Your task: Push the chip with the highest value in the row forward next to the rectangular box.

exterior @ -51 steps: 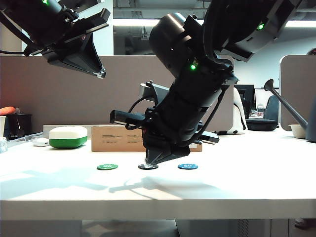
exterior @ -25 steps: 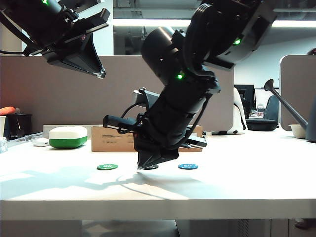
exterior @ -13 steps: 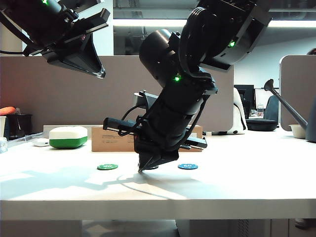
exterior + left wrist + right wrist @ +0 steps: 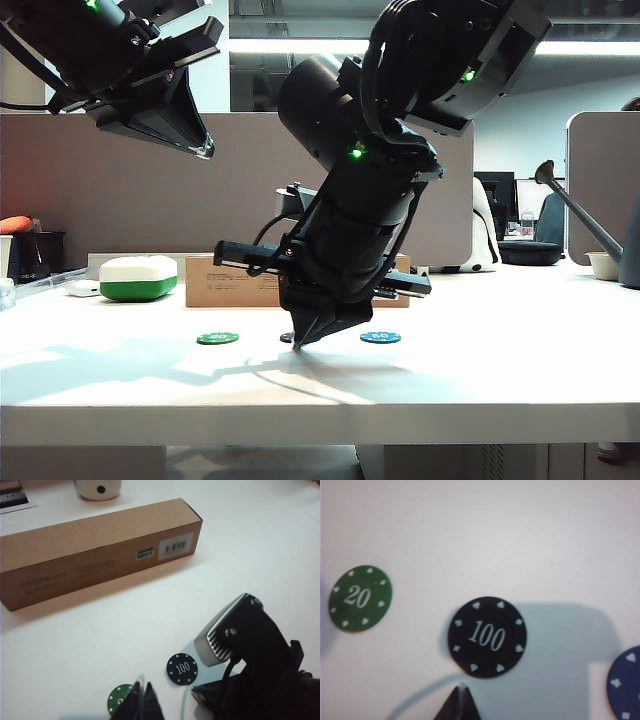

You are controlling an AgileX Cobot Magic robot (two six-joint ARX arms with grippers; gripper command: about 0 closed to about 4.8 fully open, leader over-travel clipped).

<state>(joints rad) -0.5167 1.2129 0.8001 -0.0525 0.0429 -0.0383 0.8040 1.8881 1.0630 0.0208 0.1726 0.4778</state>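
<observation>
Three chips lie in a row on the white table: green "20" (image 4: 360, 598) (image 4: 217, 338), black "100" chip (image 4: 487, 637) (image 4: 182, 668), and blue (image 4: 626, 682) (image 4: 380, 337). My right gripper (image 4: 461, 687) (image 4: 298, 345) is shut, its tip low at the table just short of the black chip's near edge, not clearly touching it. In the exterior view the right arm hides most of that chip. The long brown rectangular box (image 4: 100, 550) (image 4: 235, 282) lies beyond the row. My left gripper (image 4: 205, 150) (image 4: 142, 687) is shut and empty, held high at the upper left.
A white-and-green rounded case (image 4: 138, 277) sits left of the box. Dark cups (image 4: 30, 252) stand at the far left edge. A watering can spout (image 4: 585, 220) and a white bowl (image 4: 603, 265) are at the far right. A grey partition backs the table.
My right gripper lifted off the black chip, drew back toward the table's front, then shifted slightly right, its tip now low just before the chip. The chips and left arm stayed put.
</observation>
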